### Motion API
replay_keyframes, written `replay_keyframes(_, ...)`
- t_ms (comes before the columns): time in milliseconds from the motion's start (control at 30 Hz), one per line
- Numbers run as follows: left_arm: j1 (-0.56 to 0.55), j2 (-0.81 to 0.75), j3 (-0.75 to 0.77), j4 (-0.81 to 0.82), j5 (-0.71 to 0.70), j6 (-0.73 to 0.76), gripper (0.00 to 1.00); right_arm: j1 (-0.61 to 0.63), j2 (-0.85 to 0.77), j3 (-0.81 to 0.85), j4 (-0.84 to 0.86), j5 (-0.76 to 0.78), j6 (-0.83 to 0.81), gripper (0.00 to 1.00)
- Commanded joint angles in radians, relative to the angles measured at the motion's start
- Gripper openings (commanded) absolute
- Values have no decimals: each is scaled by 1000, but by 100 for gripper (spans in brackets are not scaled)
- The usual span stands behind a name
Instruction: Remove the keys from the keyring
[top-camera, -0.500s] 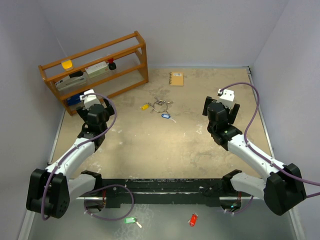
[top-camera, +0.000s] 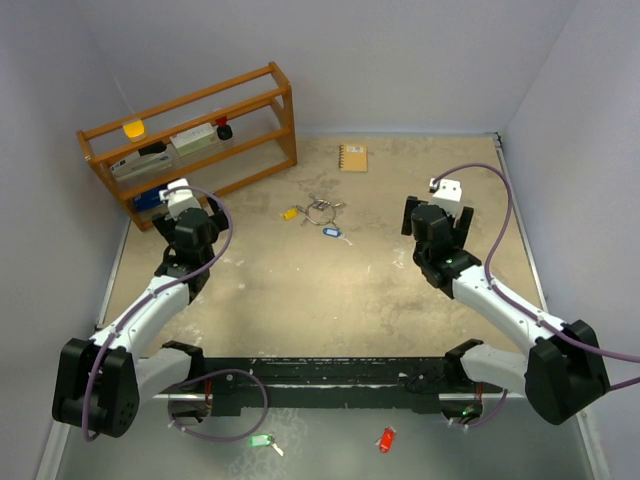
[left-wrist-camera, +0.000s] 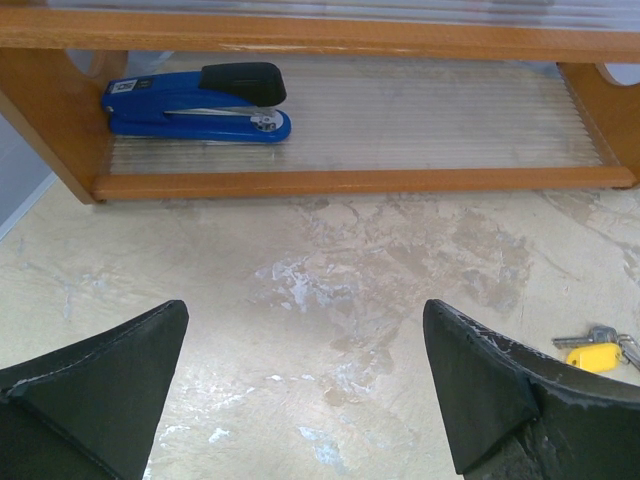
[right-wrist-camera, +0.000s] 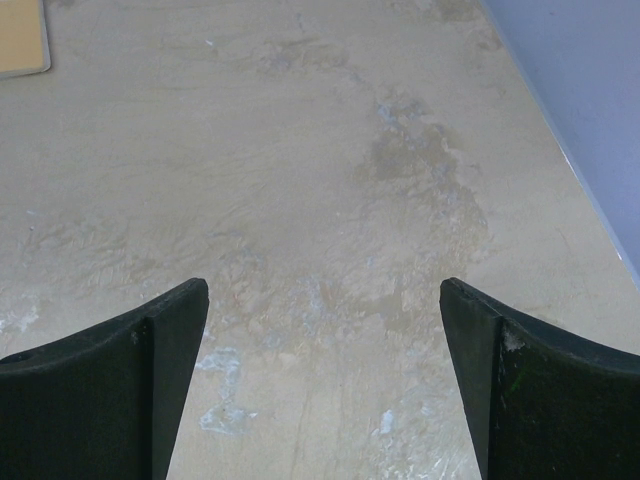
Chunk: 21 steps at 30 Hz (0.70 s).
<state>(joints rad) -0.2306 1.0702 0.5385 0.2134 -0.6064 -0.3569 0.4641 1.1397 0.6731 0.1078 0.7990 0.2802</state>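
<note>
The silver keyring (top-camera: 319, 212) lies on the table's far middle with small silver keys bunched at it. A yellow-tagged key (top-camera: 290, 213) lies at its left and a blue-tagged key (top-camera: 331, 232) at its lower right. The yellow tag also shows at the right edge of the left wrist view (left-wrist-camera: 594, 356). My left gripper (top-camera: 190, 205) is open and empty, left of the ring, facing the shelf. My right gripper (top-camera: 438, 205) is open and empty, right of the ring. In both wrist views only bare table lies between the fingers.
A wooden shelf rack (top-camera: 190, 140) stands at the back left, with a blue stapler (left-wrist-camera: 195, 100) on its bottom shelf. A tan notebook (top-camera: 353, 157) lies at the back. A green tag (top-camera: 261, 440) and a red tag (top-camera: 386, 440) lie below the near edge.
</note>
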Motion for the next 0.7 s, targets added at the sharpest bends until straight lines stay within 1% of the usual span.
replay_keyframes(0, -1, 8, 55, 23, 88, -7, 99, -1, 8, 48, 21, -60, -24, 100)
replay_keyframes(67, -1, 5, 52, 45, 114, -12, 99, -2, 24, 54, 22, -96, -30, 100)
replay_keyframes(267, -1, 78, 130, 5, 256, -7, 99, -1, 70, 68, 65, -325, -87, 100)
replay_keyframes(300, -1, 89, 132, 13, 262, -17, 99, 0, 87, 74, 73, -354, -92, 100)
replay_keyframes(333, -1, 98, 129, 23, 259, -30, 99, 1, 102, 82, 78, -379, -94, 97)
replay_keyframes(500, -1, 93, 94, 83, 285, -71, 99, 2, 189, 114, 111, -525, -86, 77)
replay_keyframes(533, -1, 87, 84, 99, 292, -73, 98, 4, 213, 119, 129, -552, -83, 71)
replay_keyframes(600, -1, 78, 68, 115, 314, -74, 91, 10, 271, 129, 156, -597, -80, 61)
replay_keyframes(667, -1, 74, 65, 112, 320, -76, 87, 23, 341, 154, 175, -642, -79, 57)
